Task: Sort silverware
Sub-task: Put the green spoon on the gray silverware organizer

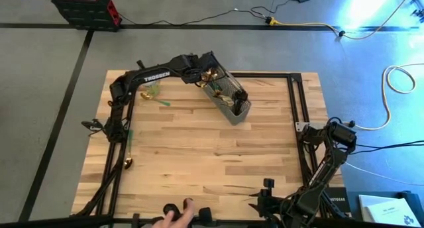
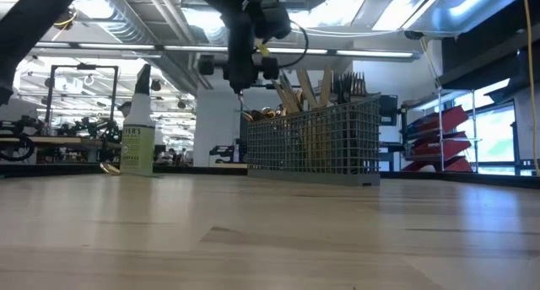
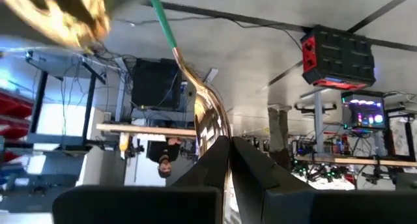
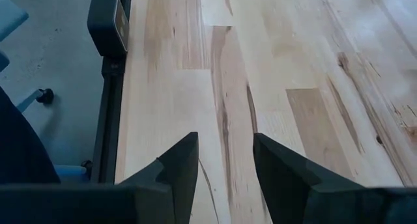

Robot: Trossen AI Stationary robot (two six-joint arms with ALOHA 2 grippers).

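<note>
- I see the table (image 1: pixel 199 148) carrying the caddy (image 1: pixel 228 99) at its far edge, packed with upright silverware (image 2: pixel 321 88).
- My left gripper (image 2: pixel 240 86) hangs over the caddy's end, fingers pinched on a green-handled gold spoon (image 3: pixel 207 116).
- My right gripper (image 4: pixel 225 165) waits at the near right corner, fingers apart, holding nothing.
- A spray bottle (image 2: pixel 138 134) stands at far left.

high: straight down on table (image 1: pixel 199 155) | low: tabletop level | both see caddy (image 1: pixel 228 95)
</note>
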